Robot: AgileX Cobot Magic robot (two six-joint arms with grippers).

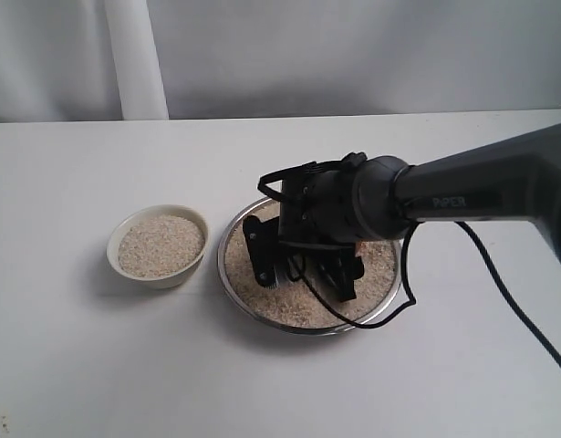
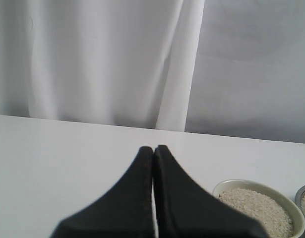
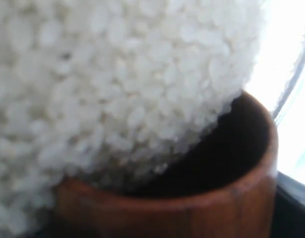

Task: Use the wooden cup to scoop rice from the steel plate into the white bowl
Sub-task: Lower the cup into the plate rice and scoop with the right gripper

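- Exterior: right end effector [image 1: 303, 272] is down in the rice [image 1: 298, 308] on the steel plate [image 1: 223, 265]. Cup hidden under it, so I cannot tell the grip. White bowl [image 1: 157, 278] sits just left of the plate, already well filled. White surface [image 1: 79, 365], pale curtain [image 1: 353, 55] behind.
- Left wrist: left end effector [image 2: 153, 163] has its tips pressed together, holding nothing, high above the table.
- Right wrist: wooden cup [image 3: 192, 208] is tipped, mouth against the rice. Risk: a heaped cup sheds grains between the dishes, and the bowl may overflow.

Right arm [image 1: 481, 196] reaching in from the right edge of the exterior view, wrist bent so that the right gripper [image 1: 306, 285] points downward with fingers set apart, gripping the wooden cup [image 3: 192, 208]; left gripper [image 2: 153, 148] roughly level, its two fingers pressed together at the tips.
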